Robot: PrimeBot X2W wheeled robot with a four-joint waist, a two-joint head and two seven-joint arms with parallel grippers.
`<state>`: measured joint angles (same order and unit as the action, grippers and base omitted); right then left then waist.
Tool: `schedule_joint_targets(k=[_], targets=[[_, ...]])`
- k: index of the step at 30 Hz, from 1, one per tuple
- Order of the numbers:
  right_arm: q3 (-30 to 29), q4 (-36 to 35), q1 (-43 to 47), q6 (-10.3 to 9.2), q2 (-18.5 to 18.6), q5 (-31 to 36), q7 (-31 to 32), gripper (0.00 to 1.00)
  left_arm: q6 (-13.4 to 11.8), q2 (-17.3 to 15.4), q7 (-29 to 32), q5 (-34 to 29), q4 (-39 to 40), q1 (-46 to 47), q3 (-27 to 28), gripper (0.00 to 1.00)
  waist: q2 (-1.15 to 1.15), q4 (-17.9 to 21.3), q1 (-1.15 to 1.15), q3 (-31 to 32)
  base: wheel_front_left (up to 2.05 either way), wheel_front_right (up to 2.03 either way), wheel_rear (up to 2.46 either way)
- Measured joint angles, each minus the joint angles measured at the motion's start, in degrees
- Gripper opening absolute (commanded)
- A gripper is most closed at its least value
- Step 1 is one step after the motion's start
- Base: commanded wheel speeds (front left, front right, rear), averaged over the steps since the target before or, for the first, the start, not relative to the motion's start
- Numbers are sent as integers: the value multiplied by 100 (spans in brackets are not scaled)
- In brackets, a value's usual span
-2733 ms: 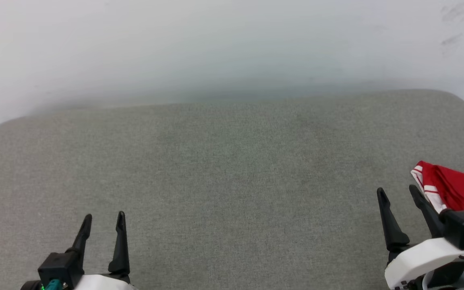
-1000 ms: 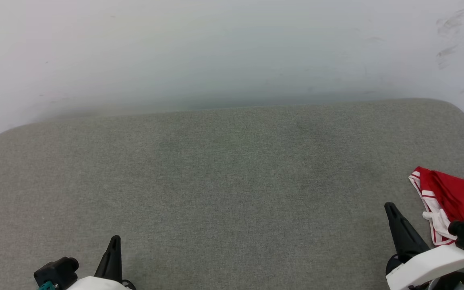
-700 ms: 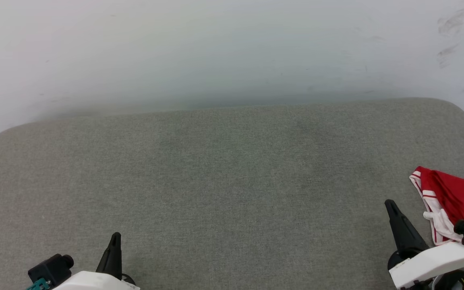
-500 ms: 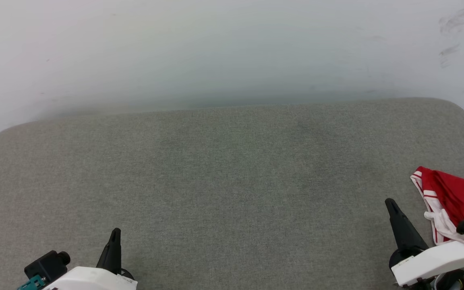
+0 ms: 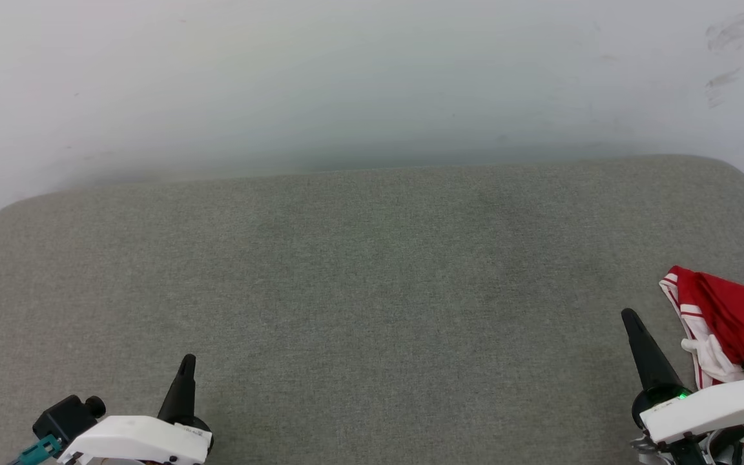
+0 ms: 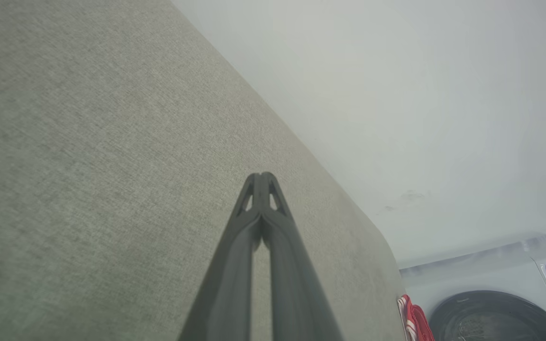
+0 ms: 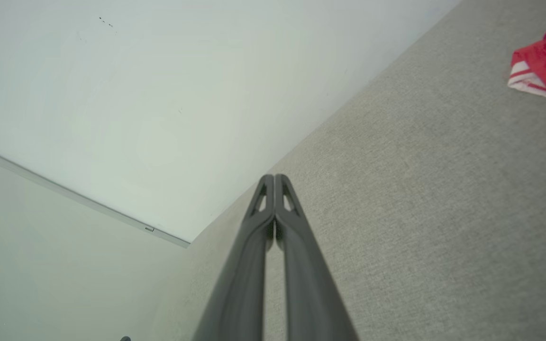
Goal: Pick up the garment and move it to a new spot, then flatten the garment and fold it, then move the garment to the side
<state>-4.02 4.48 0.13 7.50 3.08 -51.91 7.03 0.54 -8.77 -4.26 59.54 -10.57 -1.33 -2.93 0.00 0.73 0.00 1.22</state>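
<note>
Head view: crumpled red garment (image 5: 733, 310) just right of closed right claw (image 5: 628, 316), striped edge lengthwise alongside it; left claw (image 5: 186, 360) likewise closed.

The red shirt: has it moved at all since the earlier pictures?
No. The garment lies just as far from the grey cushion's back edge and right corner; the camera alone tilted slightly.

On cushion (image 5: 372, 290) right edge the garment (image 5: 733, 310), right end effector (image 5: 629, 316) near it, wall (image 5: 346, 77) behind
</note>
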Motion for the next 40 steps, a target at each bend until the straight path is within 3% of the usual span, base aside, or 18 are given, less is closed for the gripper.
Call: schedule_joint_targets(k=[40], targets=[[-130,580,-352,-1,0,-2443,-51,0,402,333,619,2003,-209,426,541,0,0,-38,0,-73,0,0,0]])
